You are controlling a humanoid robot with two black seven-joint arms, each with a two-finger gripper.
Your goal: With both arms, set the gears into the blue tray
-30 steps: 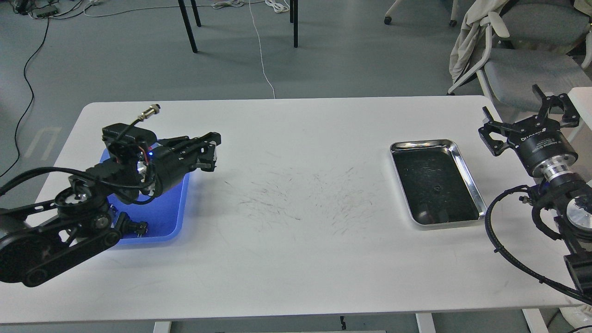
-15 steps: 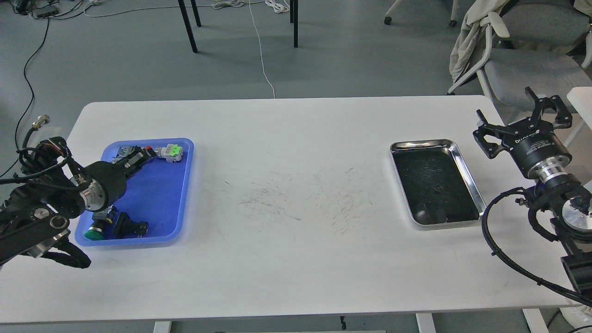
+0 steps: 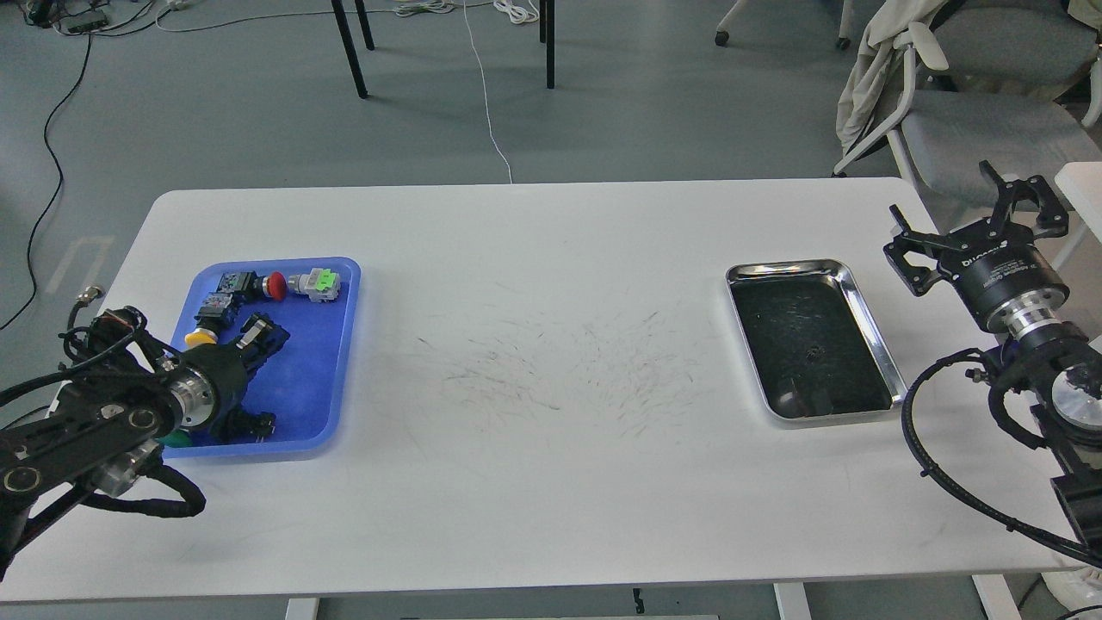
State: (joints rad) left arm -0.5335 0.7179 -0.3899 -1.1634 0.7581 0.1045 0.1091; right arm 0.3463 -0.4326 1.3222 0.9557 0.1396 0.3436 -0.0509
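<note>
The blue tray (image 3: 303, 379) lies at the table's left and holds coloured-cap push buttons and a grey-and-green connector (image 3: 315, 283). My left gripper (image 3: 258, 332) reaches in from the lower left and sits low over the tray's middle. It is dark and seen at an angle. The silver tray (image 3: 871, 320) at the right is empty. No gear can be made out. My right gripper (image 3: 947, 202) hovers beyond that tray's right side, past the table's right edge, open and empty.
A red-cap button (image 3: 275, 285) and a yellow-cap button (image 3: 200, 337) lie in the blue tray's far half. The table's middle bears only fine scratch marks. A grey chair (image 3: 973, 120) stands behind the right corner.
My left arm has drawn back down and to the left, uncovering the blue tray's contents. The right gripper has hardly moved, and the silver tray has stayed empty.
</note>
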